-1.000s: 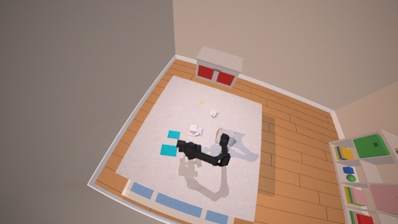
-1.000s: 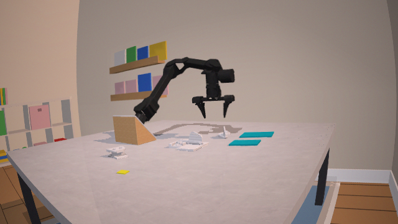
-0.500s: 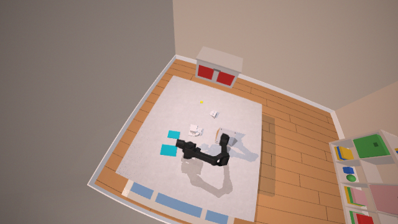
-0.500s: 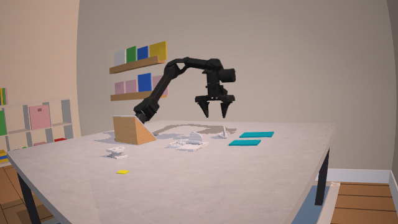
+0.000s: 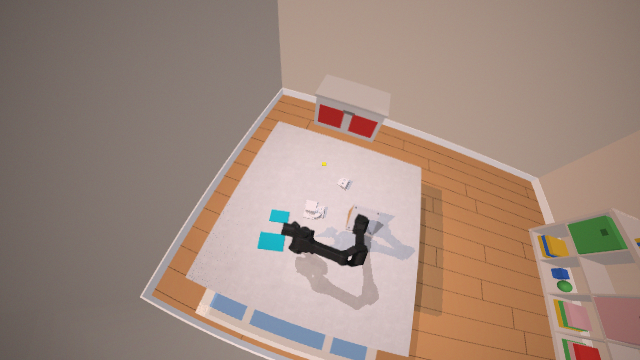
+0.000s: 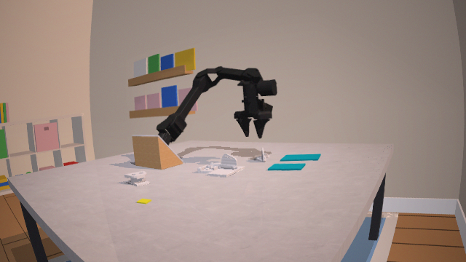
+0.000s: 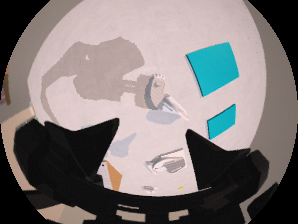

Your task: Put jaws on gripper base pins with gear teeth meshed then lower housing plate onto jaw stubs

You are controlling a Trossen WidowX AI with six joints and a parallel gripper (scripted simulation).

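Note:
My gripper (image 6: 253, 137) (image 7: 153, 125) is open and empty, pointing down high above the table. A loose white jaw (image 6: 263, 156) (image 7: 156, 95) with a toothed end stands apart on the table below it; the arm hides it in the top view. A white group (image 5: 315, 211) (image 6: 223, 172) (image 7: 169, 164) lies beside it: a flat plate with an upright rounded piece and a low part against it. Which piece is base, jaw or housing plate is too small to tell. A smaller white two-layered part (image 5: 344, 183) (image 6: 137, 178) (image 7: 149, 188) lies farther off.
Two teal pads (image 5: 279, 216) (image 5: 271, 241) (image 6: 300, 157) (image 6: 286, 167) (image 7: 215, 69) (image 7: 221, 121) lie beyond the loose jaw. A wooden-sided wedge (image 6: 147, 152) (image 7: 113, 176) stands by the arm's base. A small yellow square (image 5: 324, 164) (image 6: 144, 201) (image 7: 181, 188) lies past the two-layered part.

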